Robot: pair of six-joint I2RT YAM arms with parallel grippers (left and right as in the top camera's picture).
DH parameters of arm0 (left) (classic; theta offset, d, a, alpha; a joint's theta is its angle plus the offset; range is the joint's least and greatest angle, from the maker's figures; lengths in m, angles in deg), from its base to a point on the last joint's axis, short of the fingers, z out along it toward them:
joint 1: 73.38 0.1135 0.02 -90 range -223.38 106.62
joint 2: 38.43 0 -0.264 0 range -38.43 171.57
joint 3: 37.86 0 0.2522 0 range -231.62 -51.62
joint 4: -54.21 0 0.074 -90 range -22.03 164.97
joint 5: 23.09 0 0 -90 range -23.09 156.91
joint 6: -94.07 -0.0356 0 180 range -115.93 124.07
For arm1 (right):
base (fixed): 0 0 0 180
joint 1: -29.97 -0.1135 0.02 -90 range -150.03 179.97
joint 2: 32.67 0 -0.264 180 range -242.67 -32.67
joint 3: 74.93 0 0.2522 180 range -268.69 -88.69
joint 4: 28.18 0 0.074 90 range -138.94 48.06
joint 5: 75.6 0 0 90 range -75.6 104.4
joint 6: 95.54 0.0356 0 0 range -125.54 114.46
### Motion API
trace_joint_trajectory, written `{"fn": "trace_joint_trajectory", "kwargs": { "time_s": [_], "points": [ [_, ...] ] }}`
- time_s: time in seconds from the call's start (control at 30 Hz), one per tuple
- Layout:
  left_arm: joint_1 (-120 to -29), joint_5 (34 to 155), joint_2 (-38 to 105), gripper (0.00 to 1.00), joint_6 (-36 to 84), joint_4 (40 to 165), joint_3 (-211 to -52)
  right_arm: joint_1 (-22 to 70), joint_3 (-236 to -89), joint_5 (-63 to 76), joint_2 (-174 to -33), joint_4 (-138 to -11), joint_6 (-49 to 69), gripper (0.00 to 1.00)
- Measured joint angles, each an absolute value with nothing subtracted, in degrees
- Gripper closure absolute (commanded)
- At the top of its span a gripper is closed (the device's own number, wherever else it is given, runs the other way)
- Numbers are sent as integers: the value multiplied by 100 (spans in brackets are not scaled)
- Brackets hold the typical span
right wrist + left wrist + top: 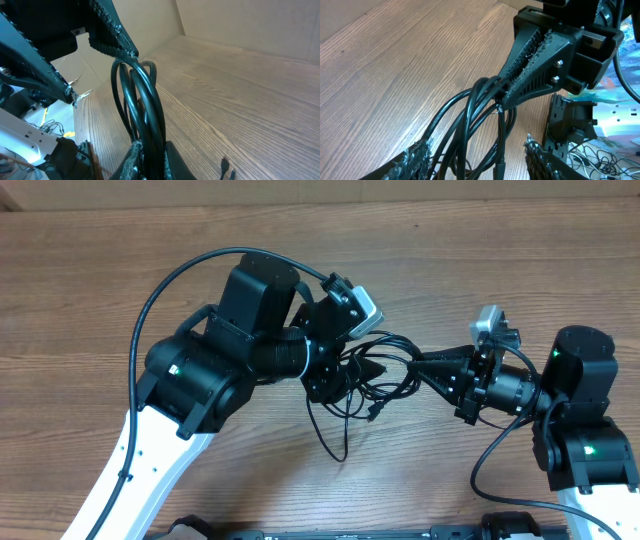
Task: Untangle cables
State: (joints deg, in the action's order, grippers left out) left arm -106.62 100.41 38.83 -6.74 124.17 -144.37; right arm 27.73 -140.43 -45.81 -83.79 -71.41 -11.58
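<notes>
The cables [385,370] are thin black cords bunched in loops between my two grippers at the table's middle. My right gripper [420,367] points left and is shut on several strands; the right wrist view shows its fingers [150,152] pinching the cords [145,100]. My left gripper [335,375] is open. In the left wrist view its fingers [477,152] stand wide apart with cable loops [465,125] passing between them. The right gripper's closed tips [502,97] show there too. Loose strands trail toward me, with plug ends [372,412] hanging above the wood [226,165].
The wooden table [520,260] stretches all round. The bulky left arm [220,360] covers the middle left, and the right arm's base [580,430] stands at the right. A black rail [340,532] runs along the front edge.
</notes>
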Motion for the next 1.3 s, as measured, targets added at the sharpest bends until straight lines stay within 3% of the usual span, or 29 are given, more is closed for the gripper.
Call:
{"fn": "trace_joint_trajectory", "kwargs": {
  "time_s": [0.23, 0.67, 1.03, 1.3],
  "points": [
    [-10662, 10146, 3909, 46, -657, 12459, -14437, 2773, -14043, -4583, -8379, -7132, -1154, 92],
    [-10662, 10364, 4132, 49, -652, 12457, -14437, 2773, -14043, -4581, -8379, -7132, -1158, 92],
    [-10662, 10449, 4132, 73, -635, 12457, -14437, 2773, -14043, -4625, -8379, -7130, -1156, 93],
    [-10662, 10471, 4136, 74, -635, 12457, -14437, 2773, -14043, -4629, -8379, -7130, -1158, 93]
  ]
}}
